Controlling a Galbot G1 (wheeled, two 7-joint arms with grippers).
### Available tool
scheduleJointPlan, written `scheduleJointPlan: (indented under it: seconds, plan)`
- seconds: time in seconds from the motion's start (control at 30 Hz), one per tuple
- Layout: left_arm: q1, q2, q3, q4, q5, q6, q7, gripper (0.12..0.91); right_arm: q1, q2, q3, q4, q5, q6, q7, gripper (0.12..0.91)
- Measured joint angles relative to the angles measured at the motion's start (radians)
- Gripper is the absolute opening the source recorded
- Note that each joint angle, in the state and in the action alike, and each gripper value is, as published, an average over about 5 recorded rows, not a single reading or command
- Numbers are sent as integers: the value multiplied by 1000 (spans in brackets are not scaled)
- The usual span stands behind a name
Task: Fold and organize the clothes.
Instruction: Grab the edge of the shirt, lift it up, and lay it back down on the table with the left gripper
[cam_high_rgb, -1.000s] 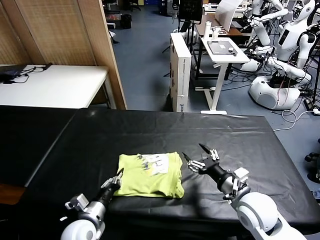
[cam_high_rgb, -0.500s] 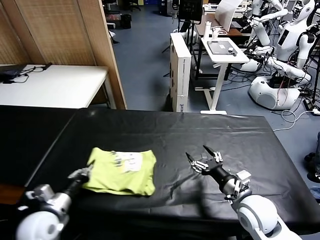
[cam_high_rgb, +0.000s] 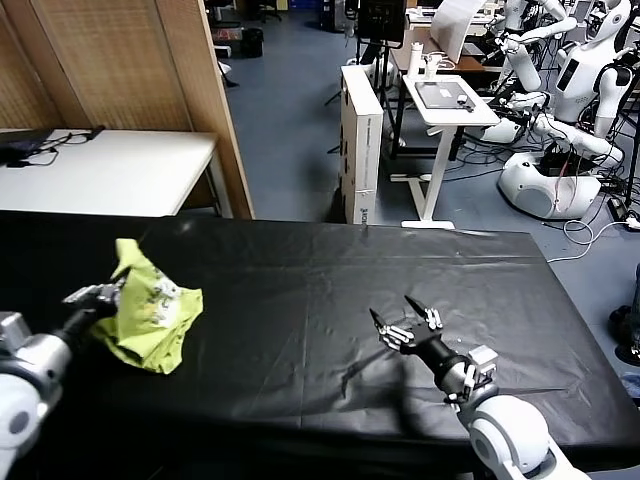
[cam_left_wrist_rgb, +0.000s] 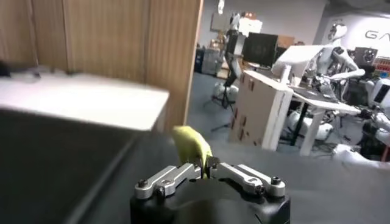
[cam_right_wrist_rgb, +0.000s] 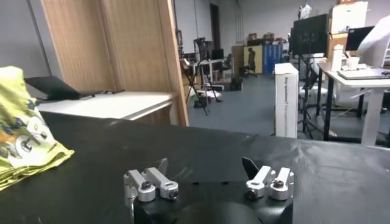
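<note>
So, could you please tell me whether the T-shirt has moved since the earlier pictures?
Yes. The T-shirt, held by the left gripper, has moved from the black table's near middle to its left edge, now bunched and partly lifted.

The left claw (cam_high_rgb: 100, 296) was clamped on the bunched lime T-shirt (cam_high_rgb: 150, 310), which hung beside it over the black surface (cam_high_rgb: 300, 290). Well apart, the right claw (cam_high_rgb: 400, 322) hovered with fingers spread.

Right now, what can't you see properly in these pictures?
- T-shirt: bunched up in the left gripper in the head view, so some of its folds are hidden.
- Left wrist view: only a yellow-green tip shows; the gripper body hides the rest.
- Right wrist view: the picture's edge cuts off the shirt.
- Right gripper: open, holding nothing.
</note>
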Motion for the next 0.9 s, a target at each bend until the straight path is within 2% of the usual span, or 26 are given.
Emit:
scheduleJointPlan:
  seconds: [0.07, 0.27, 0.37, 0.5, 0.6, 0.83, 0.9]
  plan:
    - [-13, -57, 82, -11, 19, 2, -9, 176, 1, 2, -6, -4, -5, -1, 0, 907]
    - [-69, -239, 312, 46, 113, -13, 1, 176, 7, 11, -27, -9, -10, -11, 0, 907]
    - [-93, -310, 384, 96, 135, -18, 2, 176, 10, 6, -37, -9, -5, -17, 0, 907]
    - [-109, -350, 431, 129, 152, -18, 10, 198, 20, -5, -54, -9, 35, -32, 4, 907]
    - [-107, -353, 443, 131, 170, -20, 24, 326, 30, -8, -70, -9, 80, -53, 16, 907]
    - [-81, -338, 426, 112, 199, -36, 44, 738, 68, 3, -131, -24, 199, -119, 62, 907]
    - [-73, -332, 415, 107, 201, -41, 44, 828, 82, 11, -152, -32, 231, -132, 73, 907]
